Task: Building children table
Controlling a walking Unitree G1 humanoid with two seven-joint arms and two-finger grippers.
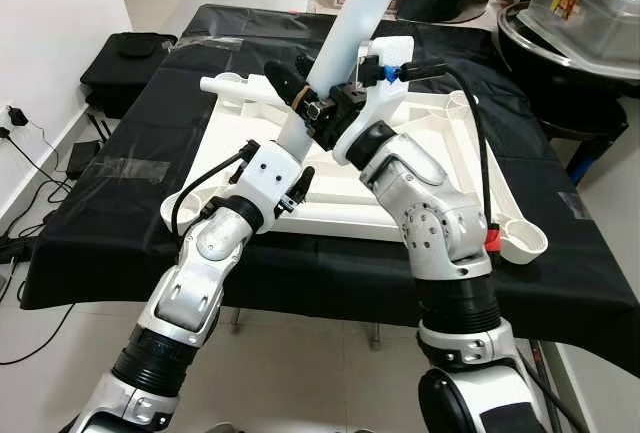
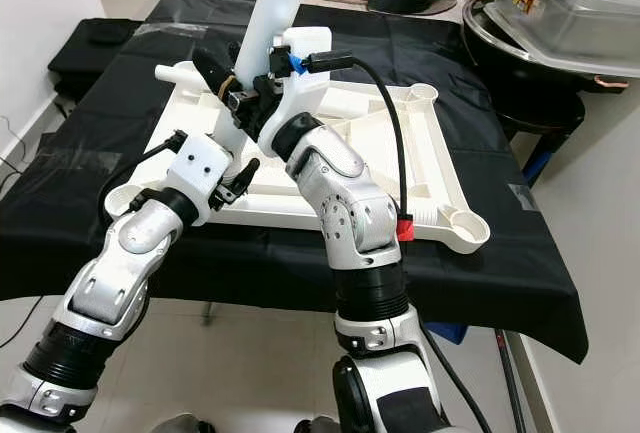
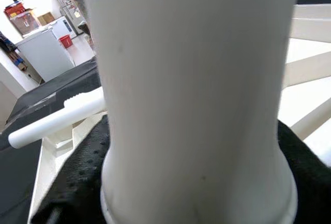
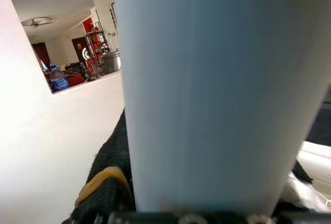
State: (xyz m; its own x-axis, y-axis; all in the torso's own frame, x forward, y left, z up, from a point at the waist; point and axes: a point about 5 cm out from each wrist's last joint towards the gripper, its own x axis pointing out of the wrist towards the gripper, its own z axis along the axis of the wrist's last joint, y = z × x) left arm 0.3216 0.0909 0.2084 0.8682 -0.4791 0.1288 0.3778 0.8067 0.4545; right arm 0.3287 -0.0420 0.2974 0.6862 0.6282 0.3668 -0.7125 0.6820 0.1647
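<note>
A white children's table top (image 1: 232, 158) lies upside down on a black-covered table (image 1: 110, 243), with round leg sockets at its corners, one at the near right (image 1: 524, 240). Above its middle, both grippers hold one thick white table leg (image 1: 356, 11), which tilts up and to the right. My left gripper (image 1: 290, 89) is shut on the lower part of the leg. My right gripper (image 1: 336, 109) clamps the leg higher up. In both wrist views the leg (image 3: 196, 105) (image 4: 217, 89) sits close between the black fingers. A thinner white rod (image 3: 56, 121) lies along the top's far left corner (image 1: 226, 83).
A black bag (image 1: 126, 61) sits raised off the floor at the left, with cables (image 1: 22, 153) by the white wall. A big black pan carrying a clear plastic box (image 1: 575, 13) stands close at the far right. The black cloth hangs over the table's near edge.
</note>
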